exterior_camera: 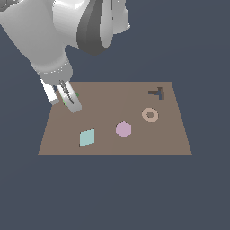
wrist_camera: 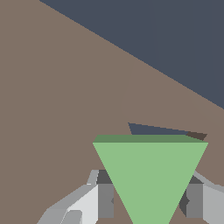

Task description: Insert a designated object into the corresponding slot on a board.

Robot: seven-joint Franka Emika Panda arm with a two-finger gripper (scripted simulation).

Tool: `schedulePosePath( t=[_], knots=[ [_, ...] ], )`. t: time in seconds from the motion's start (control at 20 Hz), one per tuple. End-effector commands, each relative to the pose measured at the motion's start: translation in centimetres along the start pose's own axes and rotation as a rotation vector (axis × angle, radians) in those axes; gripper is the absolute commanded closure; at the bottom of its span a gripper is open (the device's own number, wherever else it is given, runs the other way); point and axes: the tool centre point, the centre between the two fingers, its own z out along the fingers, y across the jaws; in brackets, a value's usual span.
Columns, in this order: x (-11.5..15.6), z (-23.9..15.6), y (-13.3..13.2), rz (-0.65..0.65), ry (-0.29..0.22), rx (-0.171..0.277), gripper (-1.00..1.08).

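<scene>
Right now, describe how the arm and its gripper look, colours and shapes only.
The arm is bulky and rounded, glossy white to pale grey, with a dark grey band around one joint. It narrows to a pale cylindrical wrist. The gripper ends in two slim, flat, light grey jaws with darker grey inner faces; the wrist view shows the same white and grey blocky parts. No cables or markings are visible.

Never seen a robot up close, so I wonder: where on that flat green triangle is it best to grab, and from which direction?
From above, pinching two opposite slanted edges: the green triangle is thin and flat, so only its rim offers grip. The gripper does this, fingers on both sides near its narrow end.
</scene>
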Motion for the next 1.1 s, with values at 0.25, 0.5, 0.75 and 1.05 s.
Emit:
schedulePosePath(
  t=[0.25, 0.5, 0.75, 1.05],
  knots=[
    [0.3, -0.1, 1.7, 0.128, 0.000, 0.000, 1.08],
    [0.3, -0.1, 1.9, 0.144, -0.001, 0.000, 1.08],
    [0.3, 0.3, 1.9, 0.143, 0.000, 0.000, 1.08],
    [0.3, 0.9, 1.9, 0.143, 0.000, 0.001, -0.92]
  ],
)
